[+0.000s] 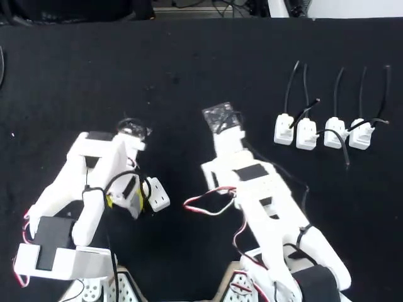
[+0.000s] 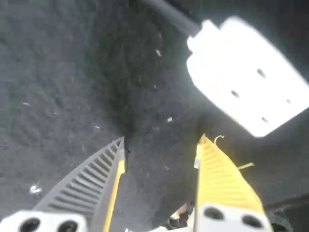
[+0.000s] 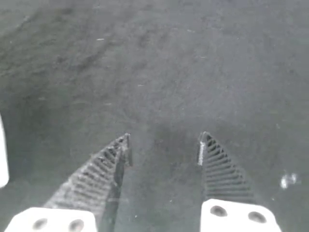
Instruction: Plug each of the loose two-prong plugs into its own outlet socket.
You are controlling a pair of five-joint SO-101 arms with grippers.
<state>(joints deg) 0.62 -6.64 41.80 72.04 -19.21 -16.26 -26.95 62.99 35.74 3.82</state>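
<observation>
Black tabletop [image 1: 126, 63] from above: four white corded pieces [image 1: 334, 132] line up near its right edge. Left wrist view: the left gripper [image 2: 161, 150], spread and empty, faces an outlet socket [image 2: 246, 82]. Right wrist view: the right gripper [image 3: 164, 150] gapes over bare tabletop. Nothing is grasped yet; the next move probably calls for taking the outlet socket.

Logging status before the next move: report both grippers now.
Left gripper: open, holding nothing.
Right gripper: open, holding nothing.

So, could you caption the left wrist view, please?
Open left gripper over black table, white outlet socket nearby.
</observation>
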